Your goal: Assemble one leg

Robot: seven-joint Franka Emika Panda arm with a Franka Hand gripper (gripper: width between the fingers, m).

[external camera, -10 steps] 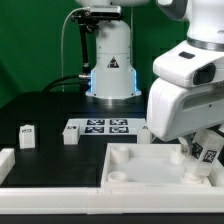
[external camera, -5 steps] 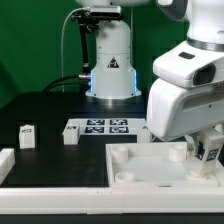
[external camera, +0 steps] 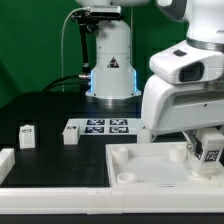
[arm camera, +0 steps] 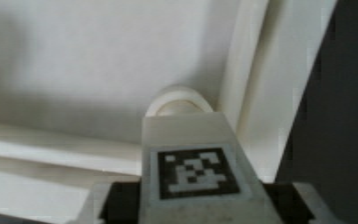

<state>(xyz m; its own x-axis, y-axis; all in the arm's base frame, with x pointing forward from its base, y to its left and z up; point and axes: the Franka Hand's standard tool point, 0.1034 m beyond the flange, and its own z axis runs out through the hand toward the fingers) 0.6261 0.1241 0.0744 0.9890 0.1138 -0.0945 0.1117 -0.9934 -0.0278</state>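
Observation:
My gripper point(external camera: 208, 153) is shut on a white leg point(external camera: 211, 152) with a black-and-white tag on its face. It holds the leg standing in the round recess at the right part of the large white tray-like piece point(external camera: 150, 165). In the wrist view the held leg point(arm camera: 190, 150) fills the middle, its far end in the round recess point(arm camera: 179, 98) by the piece's raised rim, with dark fingertips point(arm camera: 126, 205) on both sides of it. Three more legs, one point(external camera: 28, 135) at the exterior view's left and one point(external camera: 71, 134) on each side of the marker board, stand on the black table.
The marker board point(external camera: 105, 127) lies flat behind the tray-like piece. A white bar point(external camera: 50, 200) runs along the table's front edge, with a white part point(external camera: 5, 160) at the exterior view's far left. The robot base point(external camera: 112, 60) stands at the back.
The gripper has turned slightly but has stayed in the same place.

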